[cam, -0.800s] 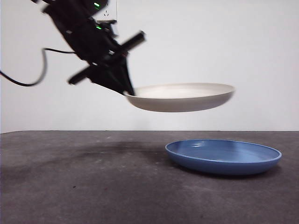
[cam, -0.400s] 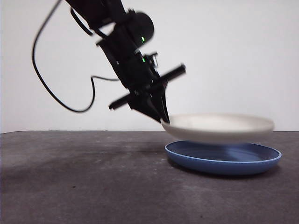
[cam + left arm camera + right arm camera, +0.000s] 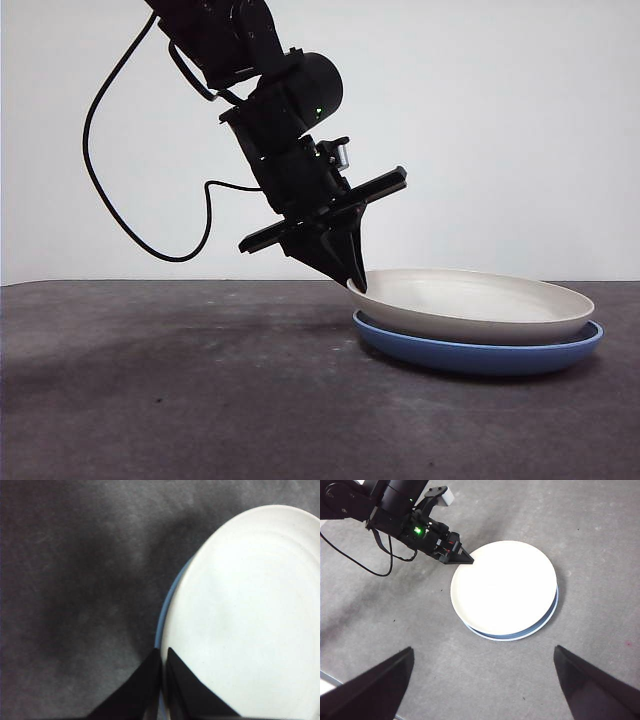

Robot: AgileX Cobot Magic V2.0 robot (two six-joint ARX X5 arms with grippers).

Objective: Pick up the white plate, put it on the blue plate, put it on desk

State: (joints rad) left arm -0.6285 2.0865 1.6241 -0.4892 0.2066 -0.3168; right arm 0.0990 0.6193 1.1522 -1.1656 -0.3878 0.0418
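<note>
- The desk (image 3: 170, 400) fills the foreground of the front view, a dark grey-brown, mottled surface running level back to a pale wall (image 3: 500, 120).
- On it, to the right of centre in the front view, lies the blue plate (image 3: 480, 357); only its glossy outer wall and a thin strip of rim show there.
- The white plate (image 3: 470, 305) sits nested in the blue plate, its base inside the blue one's bowl and its rim standing a little above the blue rim.
- In the right wrist view the white plate (image 3: 502, 587) covers nearly all of the blue plate (image 3: 551, 611), which shows only as a narrow crescent along one side.
- The left gripper (image 3: 356, 283) comes down at a slant from the upper left of the front view, its tips at the white plate's near-left rim.
- In the left wrist view the left gripper (image 3: 163, 655) has its two black jaws drawn almost together, one on each side of the white plate's (image 3: 245, 620) rim, pinching it; a sliver of blue plate (image 3: 165, 620) shows just outside that rim.
- A black cable (image 3: 110, 190) loops down from the left arm.
- The right gripper (image 3: 482, 680) hangs high above the desk, well apart from both plates, its jaws spread wide and holding nothing.
</note>
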